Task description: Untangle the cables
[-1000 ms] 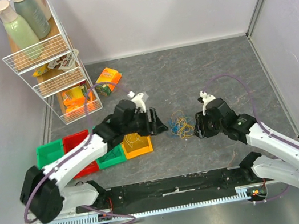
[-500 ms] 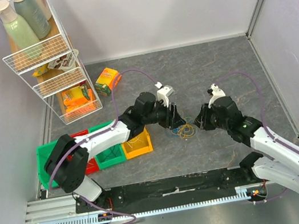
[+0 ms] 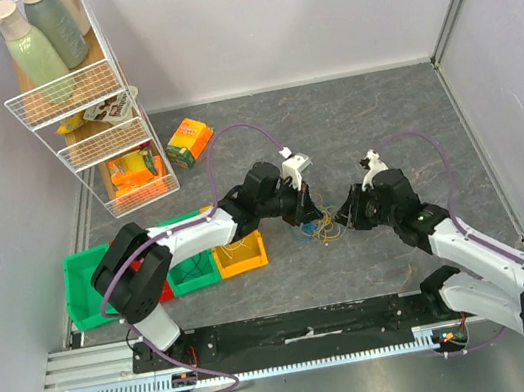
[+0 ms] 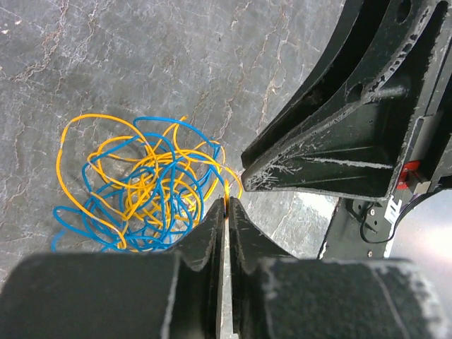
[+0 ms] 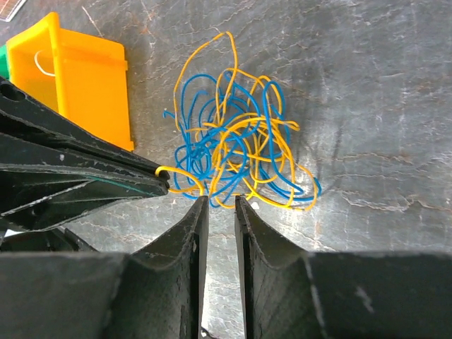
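The cables (image 3: 320,226) lie in a tangled heap of thin yellow and blue loops on the grey table, between the two arms. My left gripper (image 3: 307,210) reaches in from the left; in the left wrist view its jaws (image 4: 227,203) are pressed together on a yellow strand at the right edge of the cables (image 4: 141,183). My right gripper (image 3: 349,218) sits at the bundle's right side. In the right wrist view its jaws (image 5: 220,201) stand a narrow gap apart just short of the cables (image 5: 236,148), nothing between them. The left gripper's fingers (image 5: 85,176) show there with a yellow loop at their tip.
A yellow bin (image 3: 240,254) stands just left of the cables, with green bins (image 3: 85,273) and a red one beyond it. A wire shelf rack (image 3: 85,115) with bottles and packets fills the far left. An orange packet (image 3: 190,140) lies near it.
My left arm has stretched right to the cables and shut its jaws on a yellow strand. My right gripper has narrowed its jaws and edged closer to the bundle.
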{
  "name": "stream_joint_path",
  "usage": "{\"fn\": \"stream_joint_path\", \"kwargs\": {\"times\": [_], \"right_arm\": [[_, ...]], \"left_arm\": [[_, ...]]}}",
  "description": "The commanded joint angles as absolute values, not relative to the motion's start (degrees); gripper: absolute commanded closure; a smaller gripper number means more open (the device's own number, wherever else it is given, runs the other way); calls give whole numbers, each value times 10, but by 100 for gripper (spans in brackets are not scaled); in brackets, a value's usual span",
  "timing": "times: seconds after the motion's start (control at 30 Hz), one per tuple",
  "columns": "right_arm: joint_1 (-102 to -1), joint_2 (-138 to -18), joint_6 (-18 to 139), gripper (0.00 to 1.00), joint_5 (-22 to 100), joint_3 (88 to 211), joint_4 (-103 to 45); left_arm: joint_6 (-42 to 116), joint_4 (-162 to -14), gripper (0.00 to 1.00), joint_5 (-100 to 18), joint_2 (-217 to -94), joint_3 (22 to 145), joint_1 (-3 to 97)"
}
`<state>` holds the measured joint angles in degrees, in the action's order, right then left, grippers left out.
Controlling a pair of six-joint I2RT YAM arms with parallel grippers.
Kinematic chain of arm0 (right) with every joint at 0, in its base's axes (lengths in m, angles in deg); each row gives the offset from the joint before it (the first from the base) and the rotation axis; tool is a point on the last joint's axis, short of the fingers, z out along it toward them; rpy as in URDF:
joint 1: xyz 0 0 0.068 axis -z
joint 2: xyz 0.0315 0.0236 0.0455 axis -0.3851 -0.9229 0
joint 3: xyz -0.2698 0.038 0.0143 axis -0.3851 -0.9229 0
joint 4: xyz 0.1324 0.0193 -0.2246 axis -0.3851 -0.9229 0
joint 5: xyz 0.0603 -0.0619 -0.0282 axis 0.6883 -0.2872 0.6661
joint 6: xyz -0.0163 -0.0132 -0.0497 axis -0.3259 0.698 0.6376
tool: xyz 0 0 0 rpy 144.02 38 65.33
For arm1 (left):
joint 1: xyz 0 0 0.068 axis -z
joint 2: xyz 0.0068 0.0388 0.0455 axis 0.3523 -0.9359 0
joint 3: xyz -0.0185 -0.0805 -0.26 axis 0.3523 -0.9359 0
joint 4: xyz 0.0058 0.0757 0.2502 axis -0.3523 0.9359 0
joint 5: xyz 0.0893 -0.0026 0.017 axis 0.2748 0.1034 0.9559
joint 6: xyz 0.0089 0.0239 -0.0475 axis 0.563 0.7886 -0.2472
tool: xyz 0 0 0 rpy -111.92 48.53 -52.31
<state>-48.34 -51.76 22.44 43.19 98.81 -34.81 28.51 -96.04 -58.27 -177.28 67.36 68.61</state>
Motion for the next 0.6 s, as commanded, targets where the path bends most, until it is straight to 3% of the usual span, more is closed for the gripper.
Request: {"fn": "stream_joint_path", "kwargs": {"times": [0.0,0.17,0.57], "right_arm": [[-481,-528,209,71,458,994,-290],[-476,-559,216,59,443,1006,-289],[-471,-601,249,65,501,1018,-242]], "left_arm": [[299,-985,94,-577,-1765,690,687],[288,-988,98,-588,-1758,682,686],[266,-1022,98,-604,-1741,656,687]]}}
